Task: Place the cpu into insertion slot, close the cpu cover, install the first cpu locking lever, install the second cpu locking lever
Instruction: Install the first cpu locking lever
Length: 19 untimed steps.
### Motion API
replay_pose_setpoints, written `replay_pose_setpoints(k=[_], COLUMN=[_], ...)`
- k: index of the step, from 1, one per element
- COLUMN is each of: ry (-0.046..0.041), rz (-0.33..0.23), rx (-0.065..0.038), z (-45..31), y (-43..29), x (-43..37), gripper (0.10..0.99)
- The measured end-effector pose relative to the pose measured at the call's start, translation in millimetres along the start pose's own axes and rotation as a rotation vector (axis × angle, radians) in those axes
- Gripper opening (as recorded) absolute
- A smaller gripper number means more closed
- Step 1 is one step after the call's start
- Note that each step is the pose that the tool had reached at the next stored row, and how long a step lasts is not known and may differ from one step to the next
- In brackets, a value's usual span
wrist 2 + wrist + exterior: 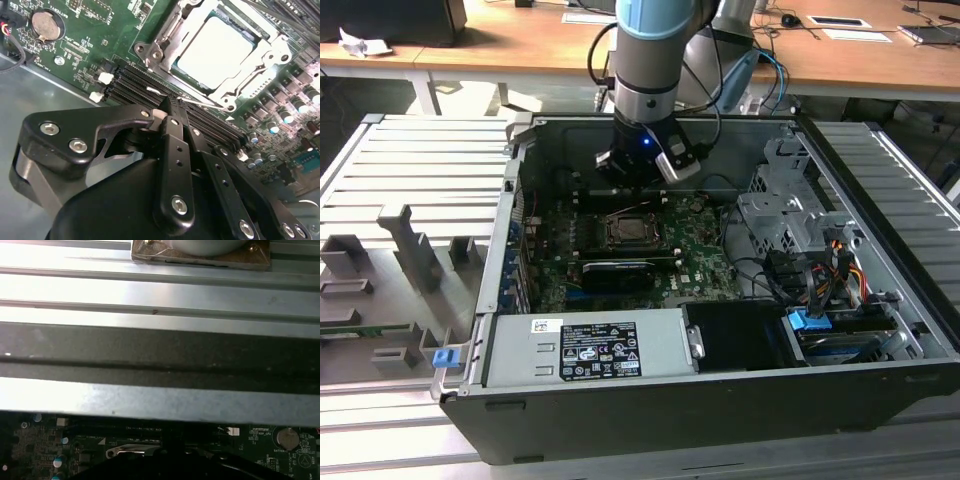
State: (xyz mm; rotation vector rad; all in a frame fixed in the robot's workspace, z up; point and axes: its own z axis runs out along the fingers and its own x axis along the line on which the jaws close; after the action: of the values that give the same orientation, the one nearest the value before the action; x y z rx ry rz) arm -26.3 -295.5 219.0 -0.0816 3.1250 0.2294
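Note:
In the second wrist view the cpu [216, 49] lies flat in its socket, its pale metal top facing up. The cpu cover [161, 36] is down around it as a silvery frame. My gripper [170, 106] is shut with nothing visible between its black fingers. Its tips sit over the memory slots just beside the socket's edge, close to a thin metal locking lever [199, 103]. In the exterior view the gripper [628, 188] hangs inside the open computer case, just behind the socket with the cpu [630, 232].
A long black card [617, 272] lies in front of the socket. The power supply [590, 350] is at the case front, and the drive cage and cable bundle [810, 270] are at the exterior view's right. A coin battery [45, 25] sits on the green board.

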Motion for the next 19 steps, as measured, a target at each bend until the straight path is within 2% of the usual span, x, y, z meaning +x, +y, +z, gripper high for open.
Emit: replay_pose_setpoints(k=[19], ry=[0.0001], rz=[-0.001], rx=[0.000], z=[9.8], y=[-1.6], x=[-10.1], gripper=[0.106])
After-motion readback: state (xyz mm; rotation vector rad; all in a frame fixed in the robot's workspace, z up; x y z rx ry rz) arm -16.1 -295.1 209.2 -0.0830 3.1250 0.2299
